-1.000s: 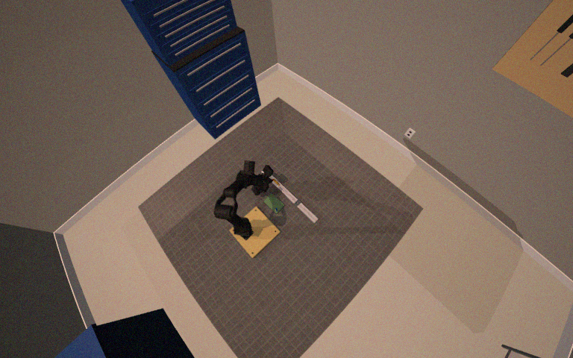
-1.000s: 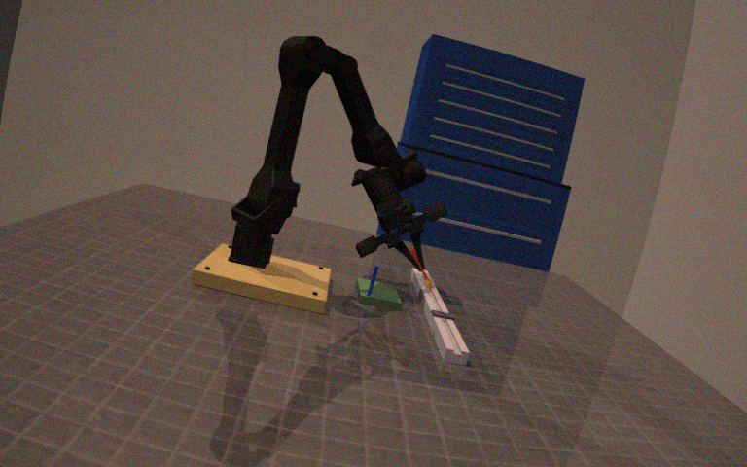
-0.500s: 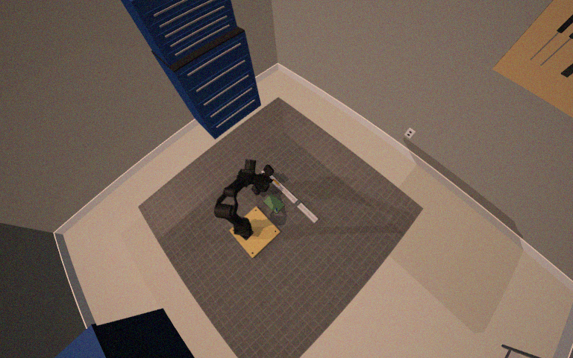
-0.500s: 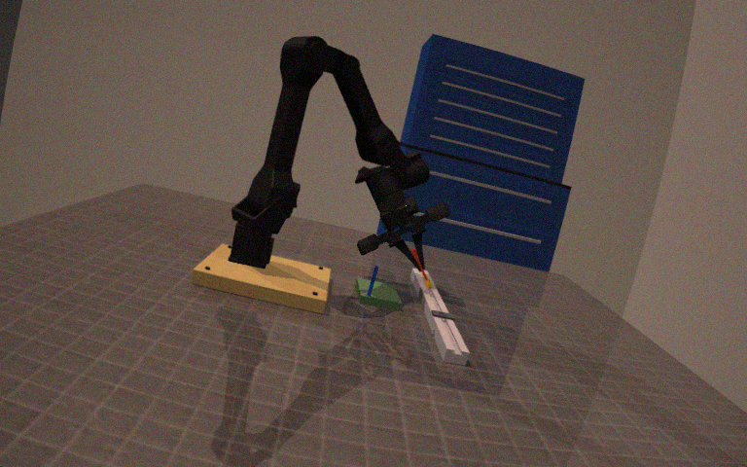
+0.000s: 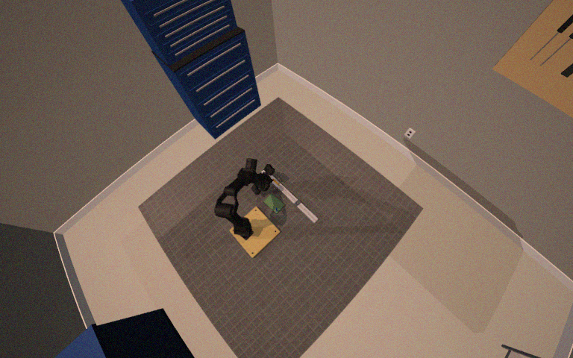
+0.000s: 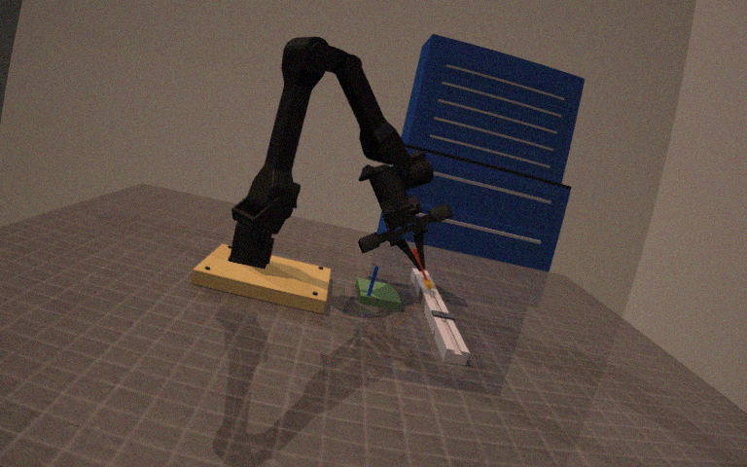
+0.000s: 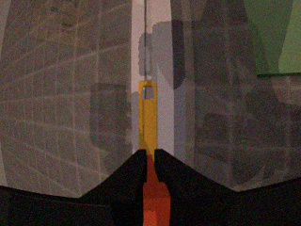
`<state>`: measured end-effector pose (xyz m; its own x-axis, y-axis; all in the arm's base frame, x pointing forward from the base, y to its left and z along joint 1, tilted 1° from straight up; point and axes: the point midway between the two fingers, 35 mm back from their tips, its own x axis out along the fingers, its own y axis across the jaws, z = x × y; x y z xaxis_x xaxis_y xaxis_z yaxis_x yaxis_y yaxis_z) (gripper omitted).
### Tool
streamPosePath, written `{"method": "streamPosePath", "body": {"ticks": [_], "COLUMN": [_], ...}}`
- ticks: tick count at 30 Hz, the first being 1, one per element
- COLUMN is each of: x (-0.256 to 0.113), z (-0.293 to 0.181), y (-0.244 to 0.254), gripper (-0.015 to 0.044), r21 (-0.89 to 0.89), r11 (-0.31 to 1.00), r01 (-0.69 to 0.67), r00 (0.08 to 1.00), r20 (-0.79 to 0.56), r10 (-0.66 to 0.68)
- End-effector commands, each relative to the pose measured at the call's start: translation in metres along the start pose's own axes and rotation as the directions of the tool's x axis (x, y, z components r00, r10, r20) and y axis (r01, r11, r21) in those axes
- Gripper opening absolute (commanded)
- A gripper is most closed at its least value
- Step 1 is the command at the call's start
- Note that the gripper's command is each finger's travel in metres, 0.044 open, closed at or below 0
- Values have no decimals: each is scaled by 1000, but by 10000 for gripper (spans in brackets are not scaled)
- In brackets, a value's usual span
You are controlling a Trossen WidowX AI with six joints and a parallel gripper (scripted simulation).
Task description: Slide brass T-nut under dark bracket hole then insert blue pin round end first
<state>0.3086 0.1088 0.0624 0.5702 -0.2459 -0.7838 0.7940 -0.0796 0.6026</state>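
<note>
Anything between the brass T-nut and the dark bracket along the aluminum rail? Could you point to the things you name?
Between the brass T-nut (image 6: 428, 284) (image 7: 149, 120) and the dark bracket (image 6: 443, 314), only bare aluminum rail (image 6: 454, 340) (image 7: 165, 108) shows, in the exterior view.
</note>
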Motion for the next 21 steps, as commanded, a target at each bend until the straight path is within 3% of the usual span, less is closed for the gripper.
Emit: {"method": "streamPosePath", "body": {"ticks": [1, 21], "x": [1, 2], "z": [0, 0], "y": [-1, 1], "gripper": [-150, -150], "r21": [-10, -22], "r11": [1000, 998], "r01": [16, 67], "r00": [1000, 998], "r20": [1, 2], "r10": [-16, -67]}}
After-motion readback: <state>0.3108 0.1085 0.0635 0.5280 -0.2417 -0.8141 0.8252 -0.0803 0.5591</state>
